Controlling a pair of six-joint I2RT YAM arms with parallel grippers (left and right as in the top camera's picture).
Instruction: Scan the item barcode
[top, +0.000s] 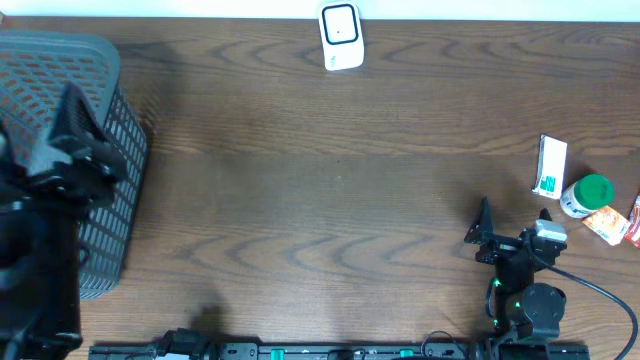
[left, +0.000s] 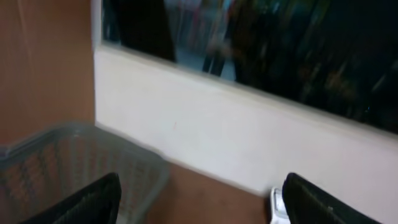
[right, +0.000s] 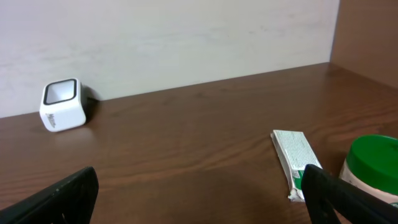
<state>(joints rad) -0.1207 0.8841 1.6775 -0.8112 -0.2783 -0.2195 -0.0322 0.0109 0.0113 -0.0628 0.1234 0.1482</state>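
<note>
The white barcode scanner (top: 341, 37) stands at the table's back edge; it also shows in the right wrist view (right: 62, 104) and, as a sliver, beside the left gripper's right finger (left: 277, 204). A white-and-green box (top: 550, 166) (right: 297, 155), a green-lidded jar (top: 585, 195) (right: 373, 165) and an orange packet (top: 605, 225) lie at the right edge. My right gripper (top: 514, 218) (right: 199, 205) is open and empty, just in front and to the left of the box. My left gripper (top: 88, 150) (left: 205, 214) is open and empty over the basket.
A grey mesh basket (top: 120, 200) (left: 74, 155) fills the left end of the table. A small red item (top: 635, 222) lies at the far right edge. A white wall (right: 186, 37) runs behind the table.
</note>
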